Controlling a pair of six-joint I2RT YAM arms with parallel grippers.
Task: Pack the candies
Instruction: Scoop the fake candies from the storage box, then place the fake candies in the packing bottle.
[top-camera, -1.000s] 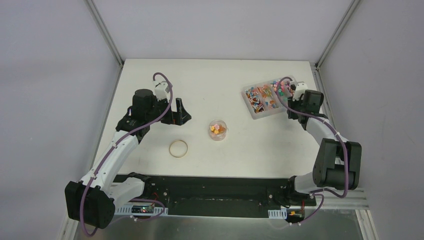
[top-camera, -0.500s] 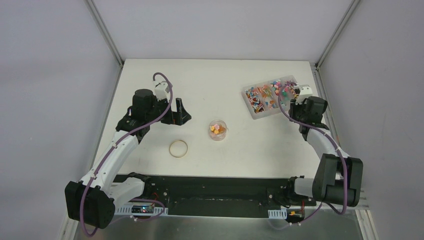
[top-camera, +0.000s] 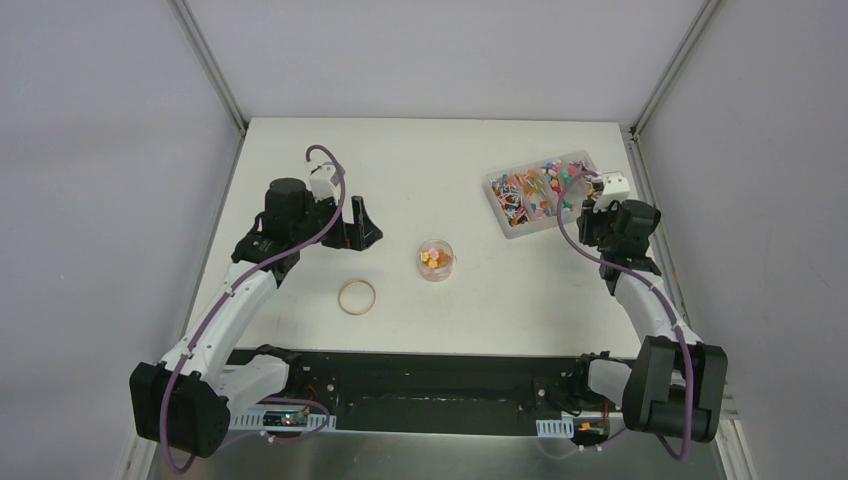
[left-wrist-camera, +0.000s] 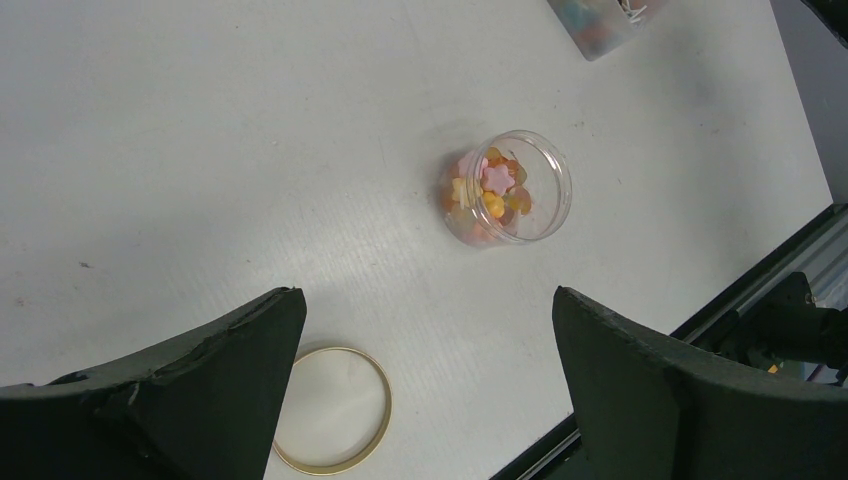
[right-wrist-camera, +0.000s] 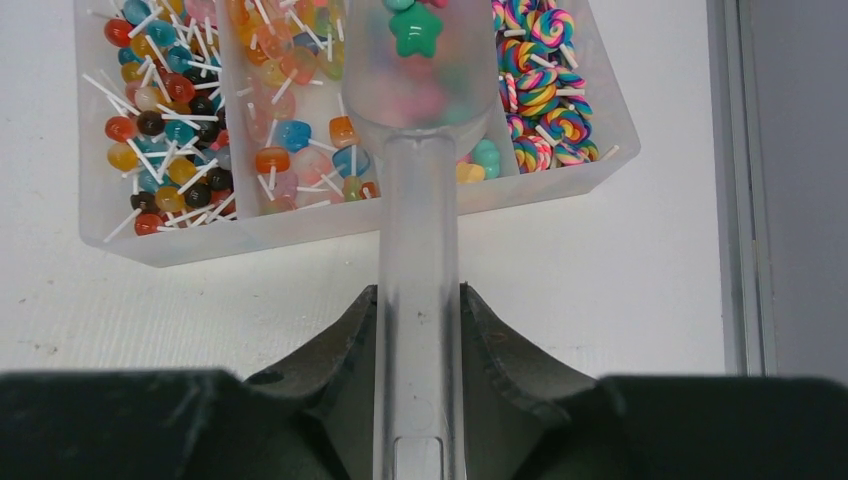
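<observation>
The candies (top-camera: 525, 190) fill a clear divided tray (top-camera: 496, 205) at the back right. In the right wrist view they show as small lollipops (right-wrist-camera: 165, 110), gummies and swirl pops. My right gripper (right-wrist-camera: 420, 300) is shut on the handle of a clear plastic scoop (right-wrist-camera: 418, 170). The scoop's bowl hangs over the tray's middle compartments and holds a green star candy (right-wrist-camera: 416, 30) with others. A small clear jar (top-camera: 435, 260) stands mid-table with a few candies (left-wrist-camera: 492, 185) inside. My left gripper (left-wrist-camera: 428, 300) is open, left of the jar, holding nothing.
A thin gold-coloured ring (top-camera: 357, 297) lies on the table near the left arm, below the left finger (left-wrist-camera: 200, 390) in the wrist view. The table's right edge and a metal rail (right-wrist-camera: 740, 180) run close beside the tray. The black base bar (top-camera: 420, 375) spans the near edge.
The right wrist has risen a little, with the scoop still gripped. The left arm has not moved.
</observation>
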